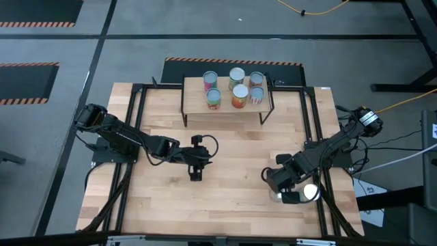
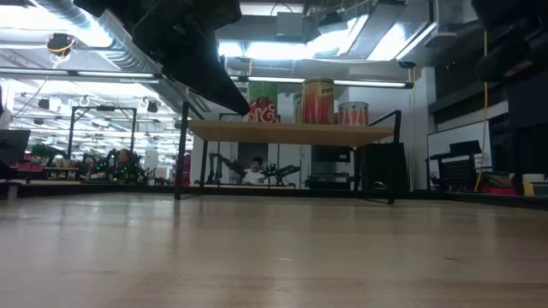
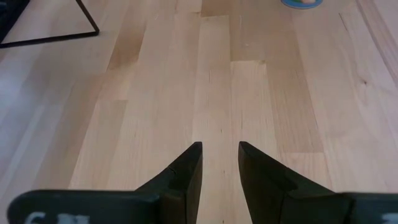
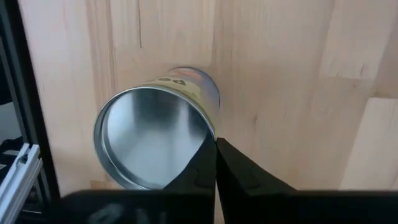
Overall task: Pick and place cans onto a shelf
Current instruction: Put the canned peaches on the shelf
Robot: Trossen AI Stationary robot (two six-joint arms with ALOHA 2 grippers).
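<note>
Upright by the table's right edge, a can [image 4: 155,130] has its silver rim held in the closed right tool [image 4: 216,163].

I see the shelf [image 1: 227,93] from overhead and level from table height; wrist cameras hug the tabletop [image 3: 161,93]

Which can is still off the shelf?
The can at the table's near right corner, held by the right pincer. The other six stand on the shelf.
</note>
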